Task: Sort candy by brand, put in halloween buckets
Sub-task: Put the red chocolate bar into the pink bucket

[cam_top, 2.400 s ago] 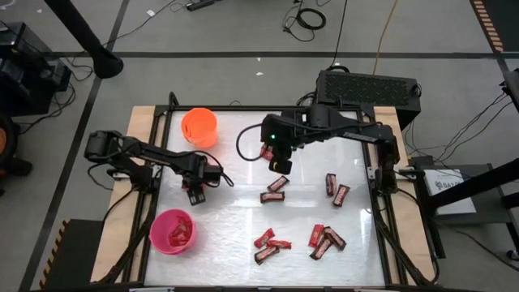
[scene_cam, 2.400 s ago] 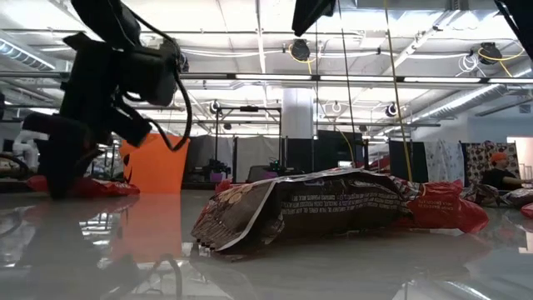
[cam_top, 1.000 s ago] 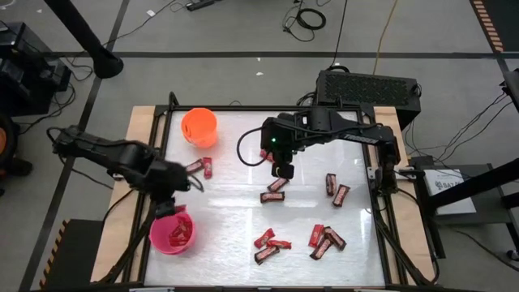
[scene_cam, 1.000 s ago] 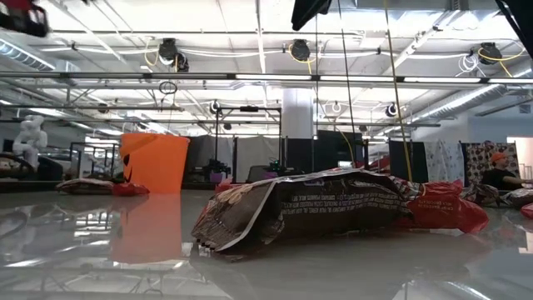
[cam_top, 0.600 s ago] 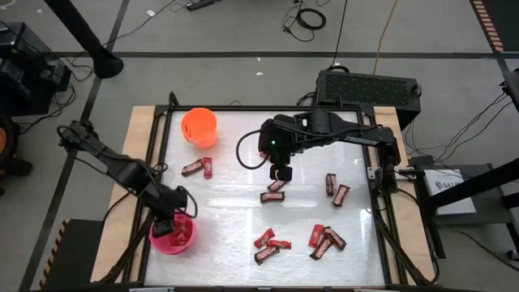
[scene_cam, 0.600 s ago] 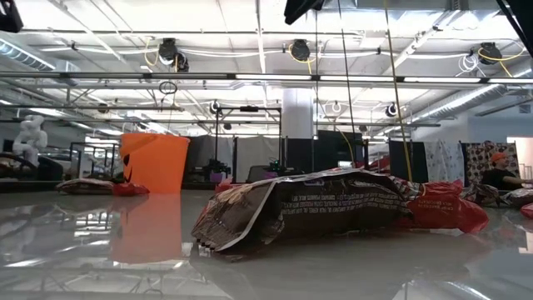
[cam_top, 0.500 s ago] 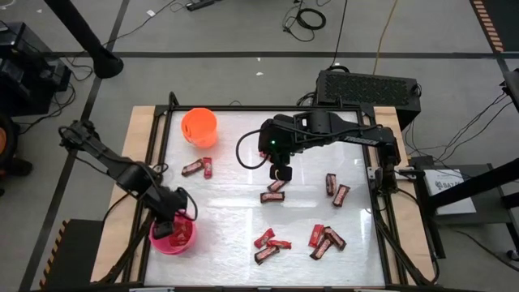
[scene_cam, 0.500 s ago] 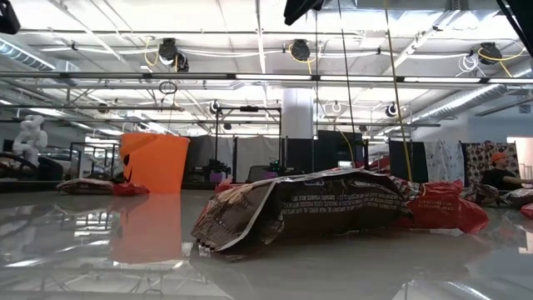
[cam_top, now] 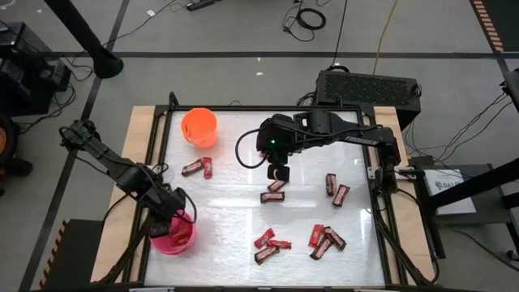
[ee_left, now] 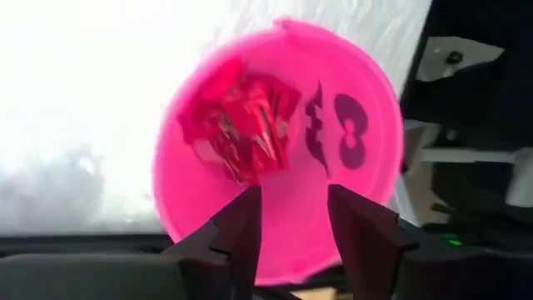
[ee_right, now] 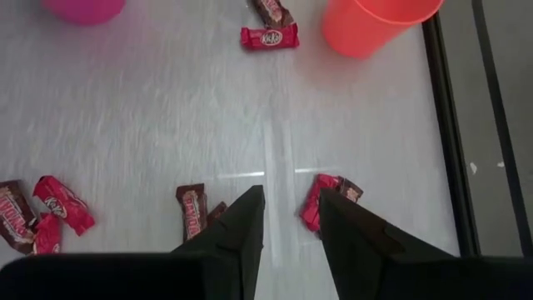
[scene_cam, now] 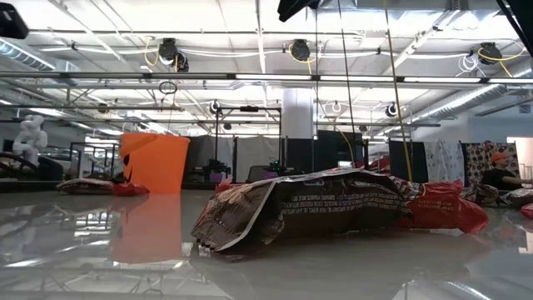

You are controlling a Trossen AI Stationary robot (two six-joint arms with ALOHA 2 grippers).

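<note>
The hot pink bucket [cam_top: 173, 234] stands near the table's near-left corner and has red candy bars [ee_left: 241, 125] in its bottom. My left gripper [cam_top: 166, 221] hangs over it, open and empty [ee_left: 291, 218]. The orange bucket [cam_top: 199, 127] stands at the far left. My right gripper [cam_top: 280, 172] is open above mid-table [ee_right: 287, 218], with a dark brown bar [ee_right: 191, 208] and a red bar [ee_right: 321, 200] lying flat below it. Other red and dark bars lie loose: a pair [cam_top: 200, 168] near the orange bucket, and groups at the right [cam_top: 335, 188] and near the near edge [cam_top: 272, 245].
A black frame [cam_top: 381, 219] rims the white tabletop. In the low view a dark brown bar [scene_cam: 333, 208] lies close in the foreground, with the orange bucket [scene_cam: 154, 162] behind it. Bare table lies left of centre.
My left gripper has swung from the table's left-middle toward the near edge and now hangs over the pink bucket. My right gripper has stayed above mid-table.
</note>
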